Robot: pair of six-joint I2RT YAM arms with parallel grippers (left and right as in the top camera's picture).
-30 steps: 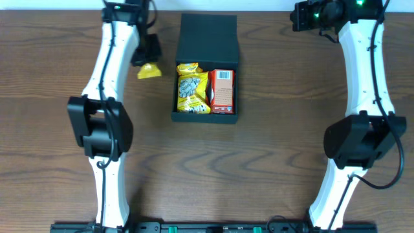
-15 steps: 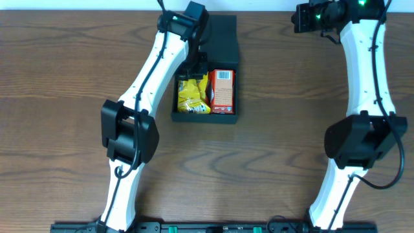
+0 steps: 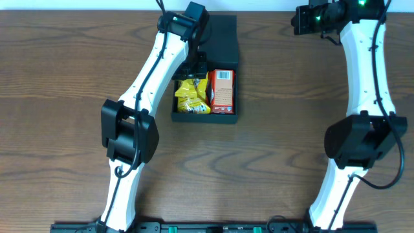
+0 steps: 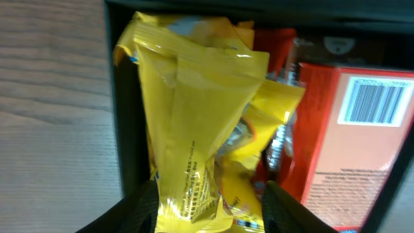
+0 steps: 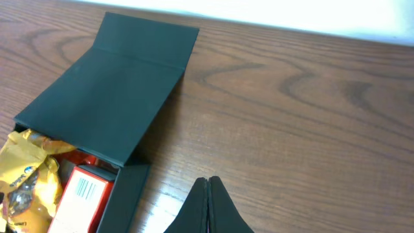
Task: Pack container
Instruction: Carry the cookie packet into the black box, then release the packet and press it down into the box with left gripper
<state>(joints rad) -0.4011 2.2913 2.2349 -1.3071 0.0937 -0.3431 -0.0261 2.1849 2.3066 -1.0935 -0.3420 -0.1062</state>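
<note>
Widening left jaws; packet (image 4: 194, 129) inside container (image 3: 223, 39)

The red carton (image 4: 323, 168) bears a barcode (image 4: 378, 100); print on the yellow packet (image 4: 194, 129) is unreadable.

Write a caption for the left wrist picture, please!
Left pincer open around a yellow packet in the black box, beside a red carton.
</note>
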